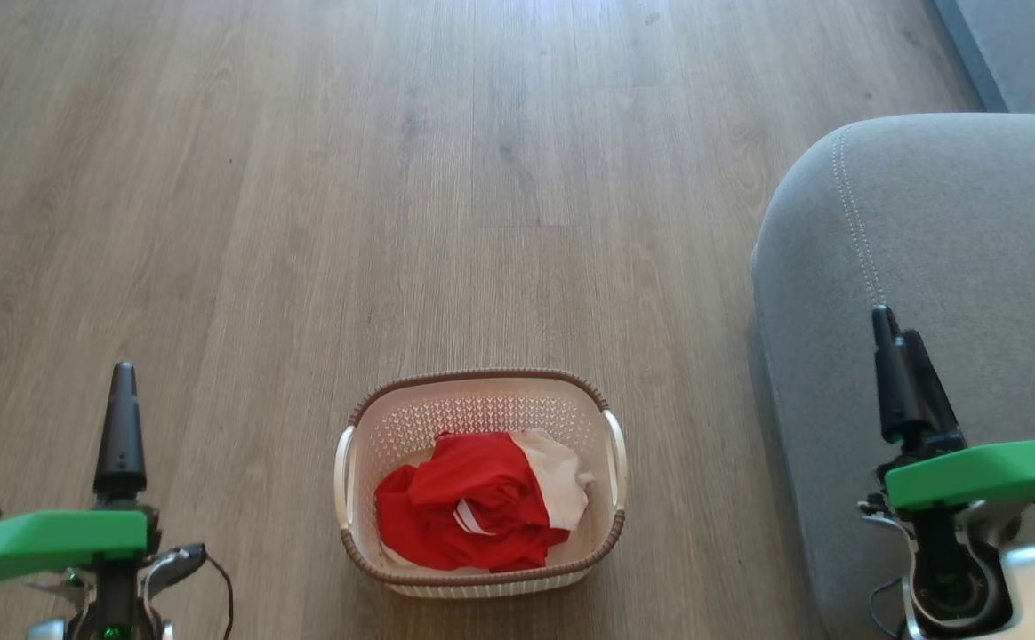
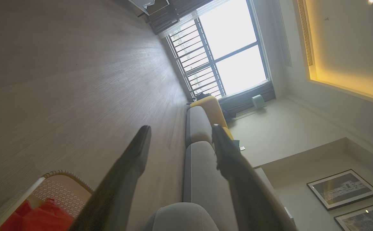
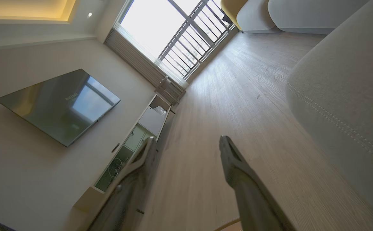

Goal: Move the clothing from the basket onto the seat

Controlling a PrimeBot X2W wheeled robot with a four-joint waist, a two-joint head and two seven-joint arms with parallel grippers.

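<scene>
clothing (image 1: 473,511) lies heaped in basket (image 1: 482,391), 6 o'clock | seat (image 1: 953,231) 3 o'clock | left gripper (image 2: 180,130) fingers apart | right gripper (image 3: 188,138) fingers apart | TV (image 3: 58,106) logo unreadable

The left gripper (image 1: 122,378) stands at the lower left of the head view. Its 2 dark fingers point up and lie one behind the other, so they look like 1 cone. In the left wrist view these fingers (image 2: 132,160) are spread wide, with nothing between them. The right gripper (image 1: 894,324) stands at the lower right, a little higher in the view, also pointing up and leaning slightly left. In the right wrist view its jaws are wide apart too and hold nothing. Each wrist carries a green cover (image 1: 51,544) lying across the arm.
</scene>
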